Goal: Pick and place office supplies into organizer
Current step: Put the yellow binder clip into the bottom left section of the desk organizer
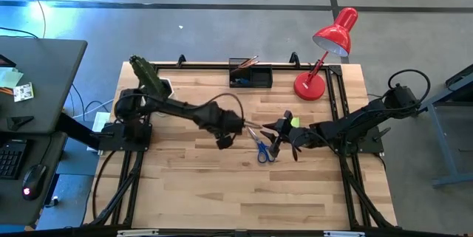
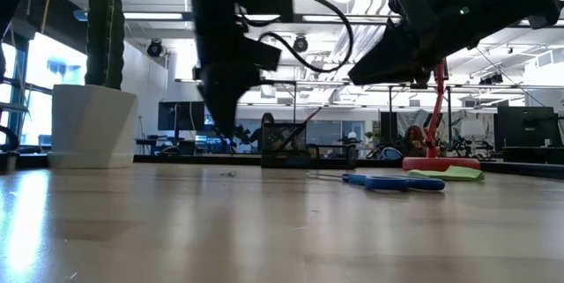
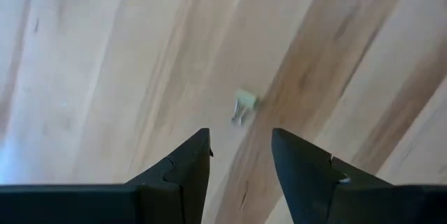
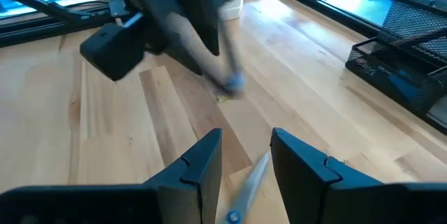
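1. Centrally over bench point(image 1: 192, 185): left pincer point(image 3: 241, 158) parted narrowly, empty, above small clip point(image 3: 244, 105).
2. Right pincer point(image 4: 246, 155) parted narrowly, empty, above scissors point(image 1: 264, 151).
3. Organizer point(image 1: 250, 76) at far edge.

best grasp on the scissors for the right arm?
The scissors lie flat on the table, closed, blue handles nearest the camera. Come straight down with the right end effector and pinch across the narrow blades just past the handles; the looped handles look too wide.
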Motion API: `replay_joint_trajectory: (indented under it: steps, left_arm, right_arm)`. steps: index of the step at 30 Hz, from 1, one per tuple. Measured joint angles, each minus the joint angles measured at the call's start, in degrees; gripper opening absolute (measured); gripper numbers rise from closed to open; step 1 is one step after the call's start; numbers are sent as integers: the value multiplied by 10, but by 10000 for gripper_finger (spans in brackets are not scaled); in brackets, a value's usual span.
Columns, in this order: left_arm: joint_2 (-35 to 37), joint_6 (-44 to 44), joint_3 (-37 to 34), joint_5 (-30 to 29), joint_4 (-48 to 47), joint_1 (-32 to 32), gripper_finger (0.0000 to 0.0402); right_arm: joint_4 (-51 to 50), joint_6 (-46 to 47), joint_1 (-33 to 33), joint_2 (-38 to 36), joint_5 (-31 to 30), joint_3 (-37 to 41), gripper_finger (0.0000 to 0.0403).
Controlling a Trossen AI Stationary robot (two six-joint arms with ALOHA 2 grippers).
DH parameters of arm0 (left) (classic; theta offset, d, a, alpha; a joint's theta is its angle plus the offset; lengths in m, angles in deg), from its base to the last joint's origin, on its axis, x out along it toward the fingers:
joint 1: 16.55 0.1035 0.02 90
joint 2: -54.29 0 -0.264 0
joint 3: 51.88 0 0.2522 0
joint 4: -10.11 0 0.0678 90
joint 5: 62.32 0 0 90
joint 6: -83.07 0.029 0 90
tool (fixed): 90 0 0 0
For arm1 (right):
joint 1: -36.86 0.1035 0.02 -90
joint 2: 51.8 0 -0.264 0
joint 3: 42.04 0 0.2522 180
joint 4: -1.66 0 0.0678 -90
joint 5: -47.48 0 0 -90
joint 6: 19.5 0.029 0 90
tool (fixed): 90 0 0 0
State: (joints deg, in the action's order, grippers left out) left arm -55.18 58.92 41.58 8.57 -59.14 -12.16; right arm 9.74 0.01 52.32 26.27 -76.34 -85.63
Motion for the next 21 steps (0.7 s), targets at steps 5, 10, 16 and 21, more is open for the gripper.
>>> replay_joint_trajectory:
  steps: [5,10,16,21]
  left_arm:
    - [48,-28,-79,-69,27,-66,145]
    - [150,-68,-198,-89,148,-145,145]
    - [282,-60,-366,-90,405,-229,145]
    - [350,-17,-487,-90,628,-271,145]
  right_arm:
    - [-3,-3,11,0,0,0,119]
    - [-3,-9,15,0,4,0,119]
    - [52,-38,-6,3,95,0,119]
    - [106,-49,-38,41,133,-7,119]
